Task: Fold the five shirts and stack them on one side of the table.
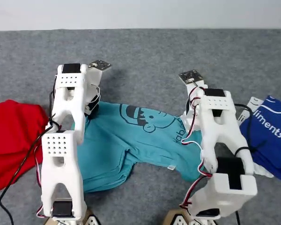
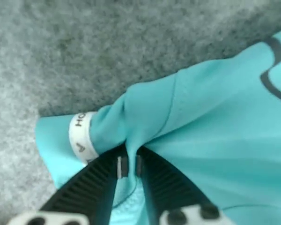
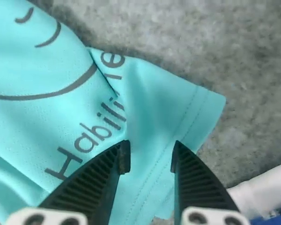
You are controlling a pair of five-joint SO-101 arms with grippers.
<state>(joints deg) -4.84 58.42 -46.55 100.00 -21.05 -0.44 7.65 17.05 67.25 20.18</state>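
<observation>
On the left part of the table [image 1: 154, 51], the left gripper [image 2: 129, 166] has its two jaws pressed together on a thin fold of the teal shirt [image 2: 215, 140], just beside a white label [image 2: 80, 138] on the cloth. The right gripper [image 3: 150, 157] has its jaws apart, low over the other side of the same shirt, next to the dark printed words and near a hemmed corner. I cannot tell if its tips touch the cloth.

The teal shirt lies wrinkled between the two arms, with one part bunched toward the near edge. A red shirt [image 1: 14, 136] is crumpled at the left edge of the table. A blue shirt [image 1: 271, 131] lies at the right edge, just beside the right arm [image 1: 225, 136].

I think the danger is an uneven hold. The left pinch is small, so the fold may slip out when it is pulled. If the right jaws close on one layer only, or miss the hem, the shirt will twist and not open flat. The right arm could also drag the blue shirt, because it is so close.
</observation>
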